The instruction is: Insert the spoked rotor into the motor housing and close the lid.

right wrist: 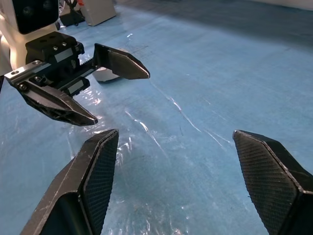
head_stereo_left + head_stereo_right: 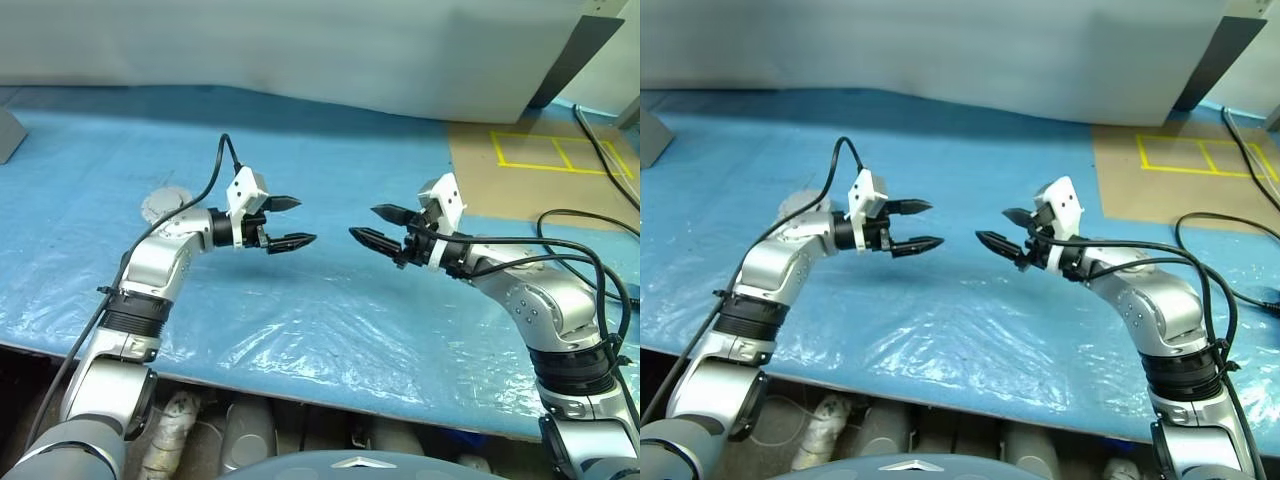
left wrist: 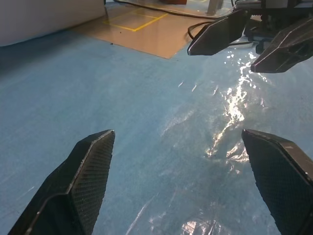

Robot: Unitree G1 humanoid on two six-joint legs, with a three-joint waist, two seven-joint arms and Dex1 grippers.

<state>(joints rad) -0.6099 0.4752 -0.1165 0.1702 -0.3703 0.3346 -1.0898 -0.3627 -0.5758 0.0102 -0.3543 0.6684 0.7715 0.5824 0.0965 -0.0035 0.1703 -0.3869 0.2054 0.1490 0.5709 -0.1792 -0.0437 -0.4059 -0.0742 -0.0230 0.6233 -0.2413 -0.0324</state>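
Desk covered in blue plastic sheeting. Above it, the left tool and right tool face each other, fingers spread, holding nothing. Behind the left arm, a round silver casing, probably the motor housing, lies flat on the sheet. It looks rigid, smooth and slippery; grip across its rim.

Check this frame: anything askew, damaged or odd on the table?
Nothing damaged or spilled. Both grippers, left and right, hang open and empty above the blue sheet, tips facing each other. A round silver part lies behind the left arm, too hidden to identify. The plastic film is wrinkled.
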